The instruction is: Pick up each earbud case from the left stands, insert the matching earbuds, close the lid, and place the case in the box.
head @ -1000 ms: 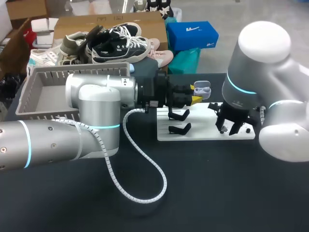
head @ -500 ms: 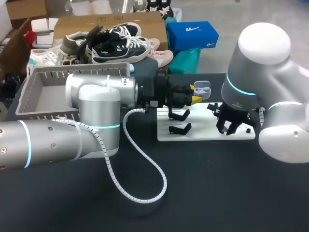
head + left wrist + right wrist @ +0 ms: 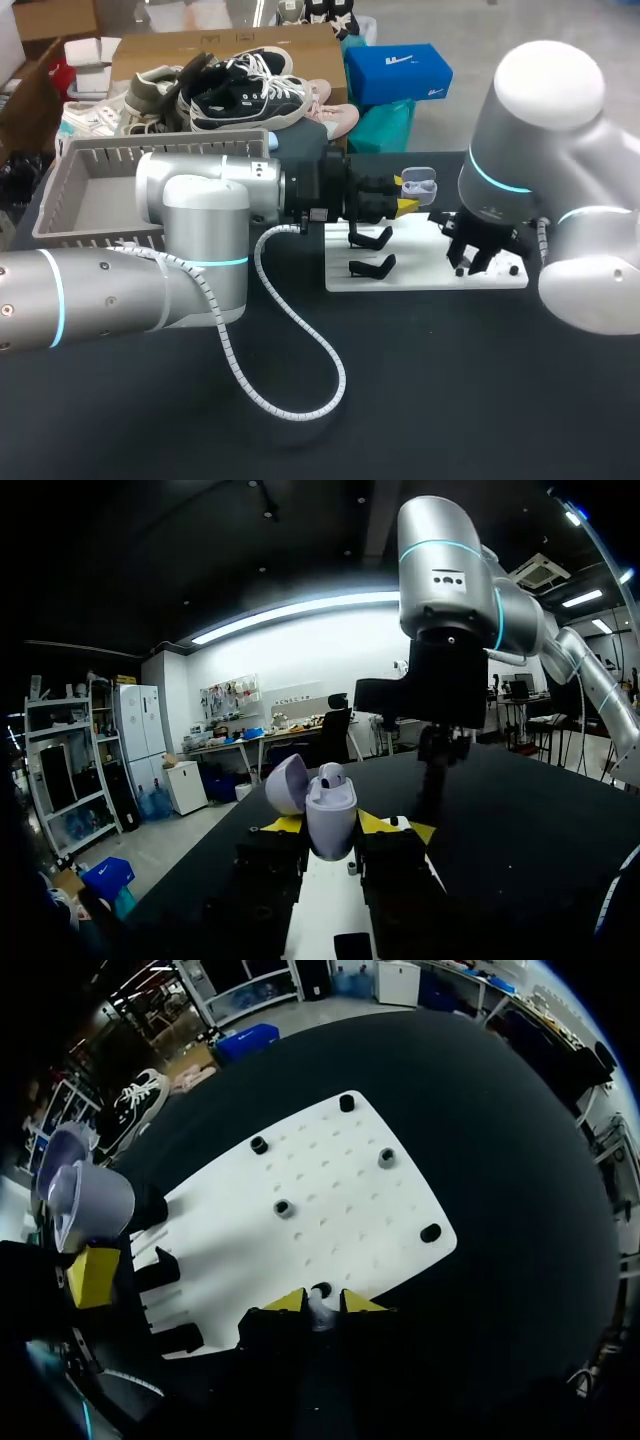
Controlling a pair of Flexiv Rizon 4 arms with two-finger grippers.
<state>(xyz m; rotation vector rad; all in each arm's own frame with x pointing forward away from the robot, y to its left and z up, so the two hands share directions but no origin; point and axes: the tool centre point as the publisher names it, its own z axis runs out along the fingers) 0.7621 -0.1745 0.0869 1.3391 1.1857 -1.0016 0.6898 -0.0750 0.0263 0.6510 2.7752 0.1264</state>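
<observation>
**Case held open while the other arm pinches an earbud**

The left jaws clamp the lilac case from both sides, lid tipped back and mouth up, likely so earbuds can drop in; a seated earbud seems to poke out. The right jaws, nearly closed, pinch a loose earbud at the white board's edge. Only the right wrist view shows that pinch; the head view adds the grey box, far left.
</observation>
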